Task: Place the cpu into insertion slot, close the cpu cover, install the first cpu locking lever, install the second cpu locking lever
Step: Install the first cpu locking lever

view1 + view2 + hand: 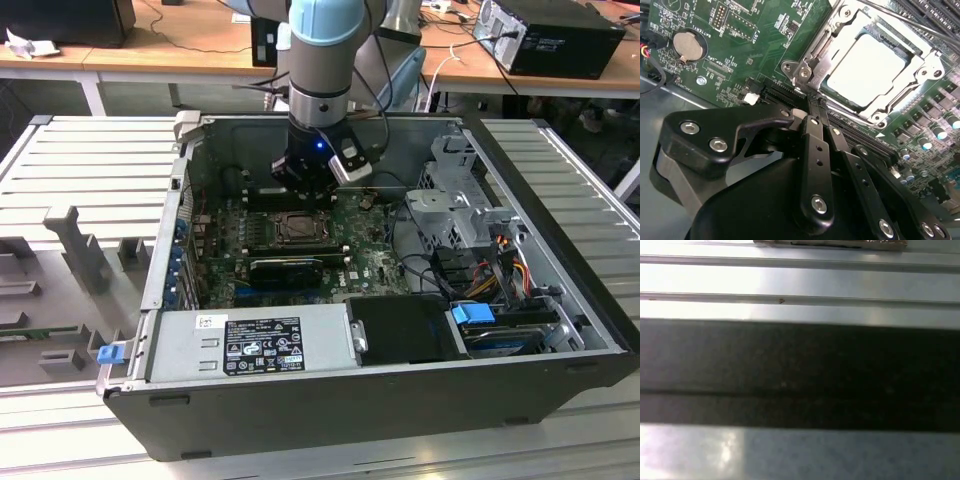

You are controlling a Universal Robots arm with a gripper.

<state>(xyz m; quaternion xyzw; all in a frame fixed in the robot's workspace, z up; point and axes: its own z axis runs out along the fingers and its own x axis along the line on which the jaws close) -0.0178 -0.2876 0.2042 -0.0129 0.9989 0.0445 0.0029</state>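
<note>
Tool (812, 107) fingers together, tips meeting, clamped on nothing, just beside the cover (920, 70) corner. Cpu (867, 70) sits in the slot (297, 229) beyond the tips, cover closed over it. Slot's far edge cut off; levers hard to make out.

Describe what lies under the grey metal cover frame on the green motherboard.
Through the square grey metal cover frame window shows the pale square chip, seated in the socket. The chip's edges and the socket contacts beneath are covered.

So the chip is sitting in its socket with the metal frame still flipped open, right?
Not quite. The second wrist view shows the cpu in the insertion slot, but the cpu cover lies closed over its edges, not open.
</note>
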